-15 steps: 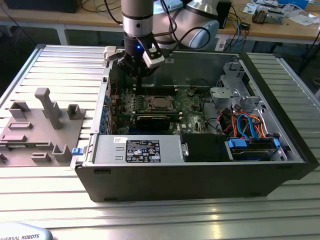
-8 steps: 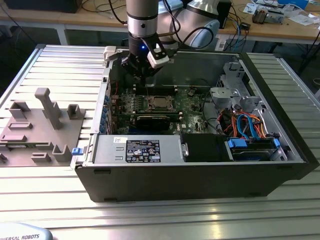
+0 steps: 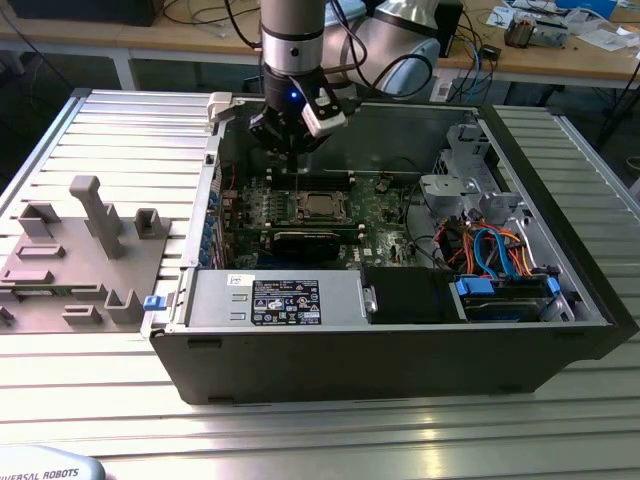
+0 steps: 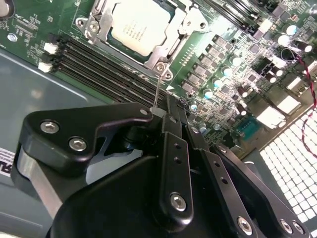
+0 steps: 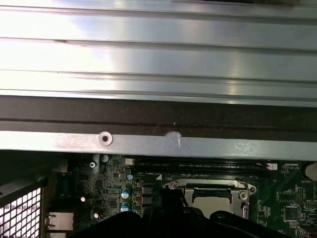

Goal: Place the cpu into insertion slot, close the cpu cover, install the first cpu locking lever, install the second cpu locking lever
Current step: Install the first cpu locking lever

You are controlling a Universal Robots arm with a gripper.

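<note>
The cpu (image 4: 140, 24) lies flat in the insertion slot (image 4: 81, 22) on the green motherboard, silvery top face up. The cpu cover (image 4: 171, 42) is down over it, framing the chip. A thin wire locking lever (image 4: 157, 89) rises from the socket's corner to my gripper (image 4: 157, 110), whose fingers are closed together on its end. In the exterior view the gripper (image 3: 289, 155) hangs inside the open black case, just behind the cpu (image 3: 319, 206). The first wrist view looks over the case rim at the cover (image 5: 214, 187) and chip (image 5: 213, 202).
Black memory slots (image 4: 99, 64) run beside the socket. A long black card (image 3: 305, 240) and the power supply (image 3: 275, 298) lie in front of it. A drive cage with blue and orange cables (image 3: 490, 250) fills the exterior view's right. A grey fixture plate (image 3: 80, 250) sits outside, left.
</note>
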